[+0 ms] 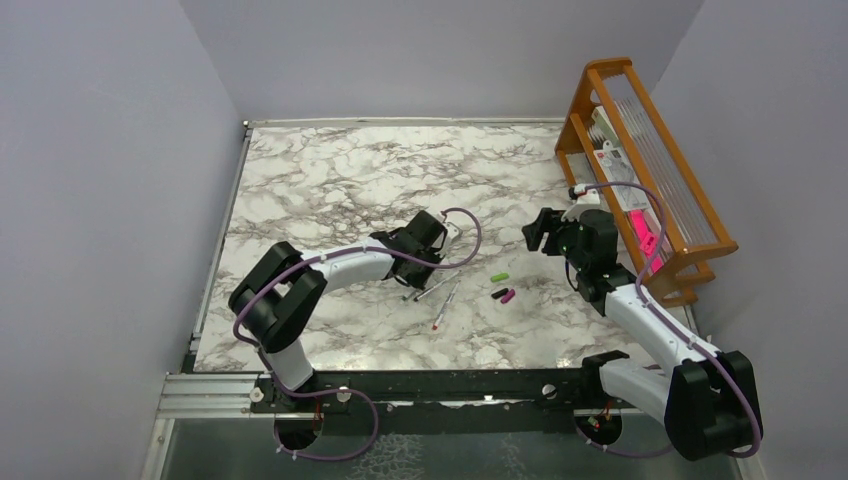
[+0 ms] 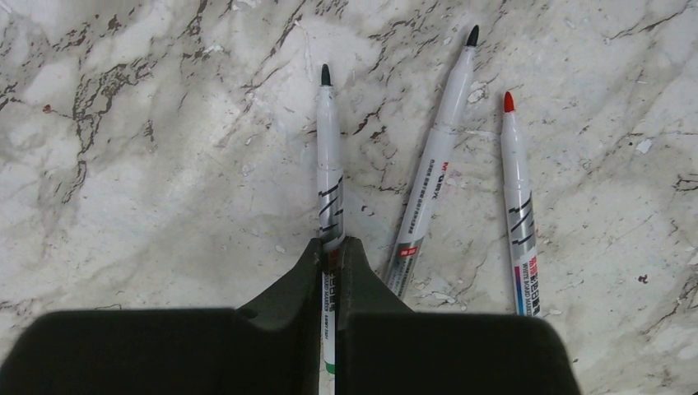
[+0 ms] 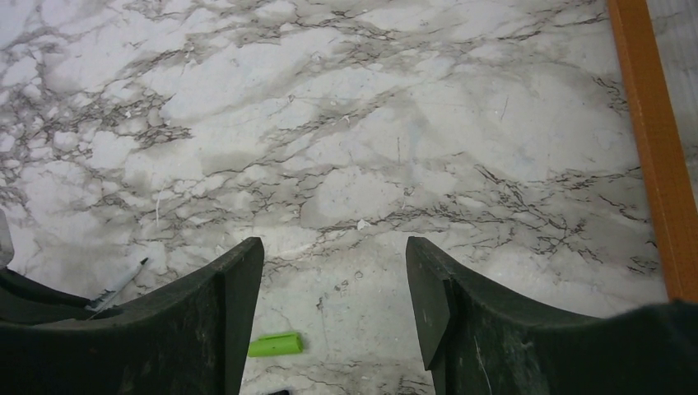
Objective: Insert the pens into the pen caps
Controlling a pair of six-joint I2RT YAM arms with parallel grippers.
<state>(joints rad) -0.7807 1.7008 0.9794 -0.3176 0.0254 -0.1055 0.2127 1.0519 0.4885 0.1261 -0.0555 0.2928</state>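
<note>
Three silvery pens show in the left wrist view. My left gripper (image 2: 331,247) is shut on the green-tipped pen (image 2: 329,156), which points away from it and is low over the marble. A black-tipped pen (image 2: 435,164) and a red-tipped pen (image 2: 518,206) lie just right of it. From above, the left gripper (image 1: 425,242) covers the held pen, and two pens (image 1: 432,291) lie beside it. The green cap (image 1: 499,277), black cap (image 1: 498,293) and magenta cap (image 1: 509,296) lie to the right. My right gripper (image 1: 540,232) is open and empty above the table, with the green cap (image 3: 275,345) near its left finger.
An orange wooden rack (image 1: 640,160) with a pink tool and packets stands at the back right; its edge shows in the right wrist view (image 3: 654,148). Grey walls enclose the marble table (image 1: 330,180). A black rail runs along the near edge.
</note>
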